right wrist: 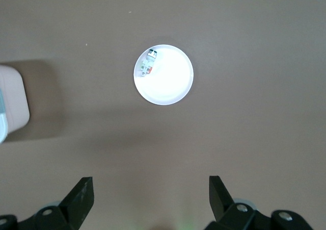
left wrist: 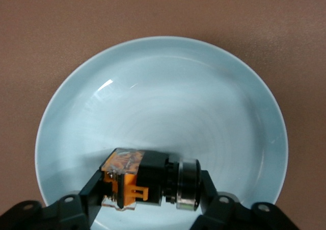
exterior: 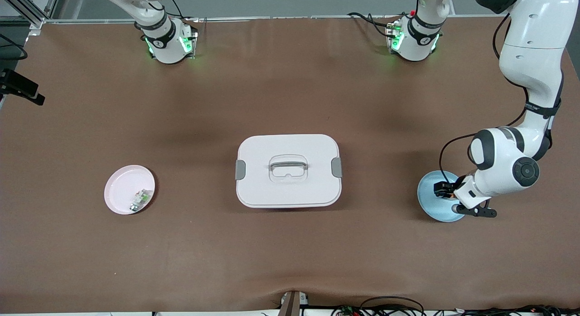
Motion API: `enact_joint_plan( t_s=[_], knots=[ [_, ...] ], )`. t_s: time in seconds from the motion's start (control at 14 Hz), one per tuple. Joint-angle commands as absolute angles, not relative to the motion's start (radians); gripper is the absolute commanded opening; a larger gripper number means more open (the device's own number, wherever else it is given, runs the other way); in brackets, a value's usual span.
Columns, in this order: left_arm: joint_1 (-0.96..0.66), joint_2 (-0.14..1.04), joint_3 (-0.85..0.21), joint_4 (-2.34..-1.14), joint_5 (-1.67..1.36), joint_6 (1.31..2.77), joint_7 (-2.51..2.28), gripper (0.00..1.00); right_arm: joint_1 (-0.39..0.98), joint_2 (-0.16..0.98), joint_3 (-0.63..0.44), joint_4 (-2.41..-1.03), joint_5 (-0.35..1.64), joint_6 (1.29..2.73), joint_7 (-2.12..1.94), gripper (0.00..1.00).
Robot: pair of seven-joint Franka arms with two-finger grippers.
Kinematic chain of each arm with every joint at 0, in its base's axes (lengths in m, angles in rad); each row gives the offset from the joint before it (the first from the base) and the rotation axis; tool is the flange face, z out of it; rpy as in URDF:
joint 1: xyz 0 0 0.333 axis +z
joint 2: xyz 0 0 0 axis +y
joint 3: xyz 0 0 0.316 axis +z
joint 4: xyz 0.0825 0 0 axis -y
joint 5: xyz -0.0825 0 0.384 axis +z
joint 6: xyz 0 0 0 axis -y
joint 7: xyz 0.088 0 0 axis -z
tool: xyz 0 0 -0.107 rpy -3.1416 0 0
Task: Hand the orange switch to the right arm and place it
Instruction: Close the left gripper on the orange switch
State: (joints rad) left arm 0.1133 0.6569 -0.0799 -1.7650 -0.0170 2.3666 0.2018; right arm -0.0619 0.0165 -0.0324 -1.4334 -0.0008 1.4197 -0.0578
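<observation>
The white lidded box (exterior: 288, 170) sits in the middle of the brown surface (exterior: 290, 252), and everything else is placed around it.

Toward the left arm's end of the surface from the box lies a pale blue plate (exterior: 435, 193). The left gripper (left wrist: 153, 189) is down in this plate, and its fingers (left wrist: 94, 189) are closing on the orange switch (left wrist: 147, 178). The switch lies on its side between them, one finger beside its tan-orange rear block and the other beside its round cap end, its black barrel in the middle. It is low in the plate near the rim, and the left wrist view does not settle whether it touches the plate's bottom. In the front view the left gripper (exterior: 446, 191) shows at the edge of the plate (left wrist: 168, 97) under the bent white left arm (exterior: 530, 80).

Toward the right arm's end of the surface from the box lies a pink plate (exterior: 122, 189) with a small white-and-green part (exterior: 141, 199) in it near the rim. The right gripper (right wrist: 151, 194) hangs high over the bare surface, with its fingers (right wrist: 81, 195) spread wide and nothing between them. Its wrist view looks down on the pink plate (right wrist: 165, 82), the small part (right wrist: 150, 62) and one corner of the box (right wrist: 12, 102). Only the base, lower links and gripper fingers of the right arm (exterior: 158, 30) show in the front view.
</observation>
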Motion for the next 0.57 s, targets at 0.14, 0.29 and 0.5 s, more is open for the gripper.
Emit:
enact_joint_plan(
  t_s=[0.14,0.29,0.5],
  knots=[
    [0.126,0.655,-0.092,-1.775,-0.031,2.401,0.212,0.41,-0.063,0.003,-0.032,-1.437,-0.012,1.425,-0.101,1.0],
    [0.124,0.653,-0.094,-1.773,-0.034,2.402,0.203,0.35,-0.061,0.003,-0.032,-1.437,-0.009,1.428,-0.098,1.0],
    [0.115,0.638,-0.094,-1.773,-0.066,2.399,0.103,0.34,-0.067,0.003,-0.035,-1.436,0.002,1.425,-0.098,1.0]
  ],
)
